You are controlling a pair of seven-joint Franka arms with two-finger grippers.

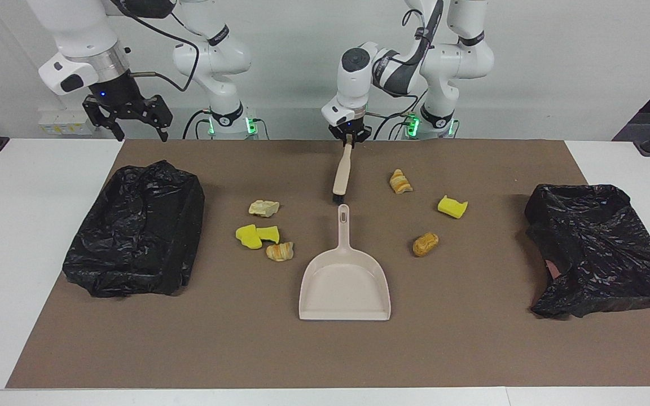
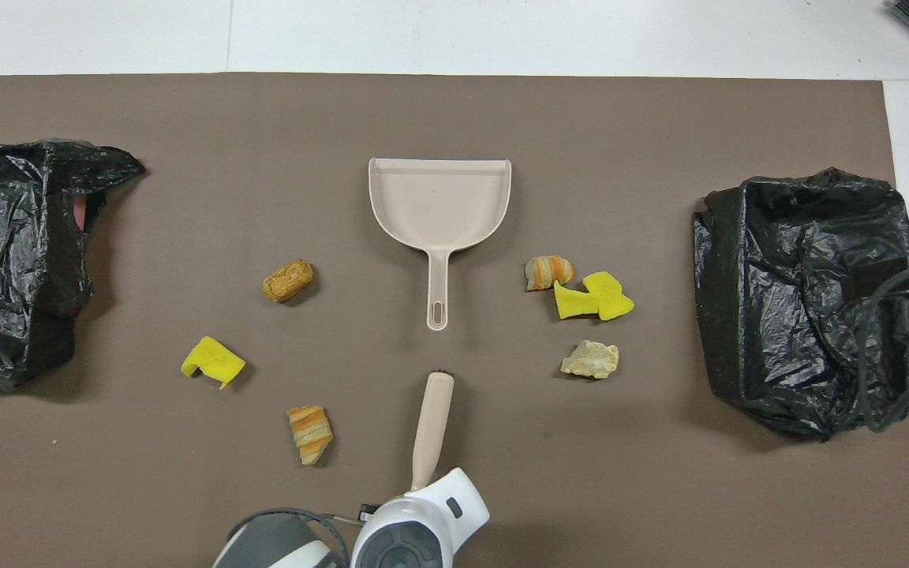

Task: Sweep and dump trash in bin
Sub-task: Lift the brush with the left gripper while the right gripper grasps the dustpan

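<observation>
Brown mat [image 1: 325, 349] on white table [image 1: 20, 225]; left fingers [image 1: 349, 137] gripping brush [image 1: 341, 176], right fingers [image 1: 127, 115] open.

A white table [image 1: 31, 237] is carrying a brown mat [image 1: 471, 349] covering most of its top; a plain pale wall [image 1: 556, 62] is rising at the robots' end, evenly lit.

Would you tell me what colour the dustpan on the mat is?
The dustpan is a pale beige, almost cream; the overhead view shows it best.
</observation>
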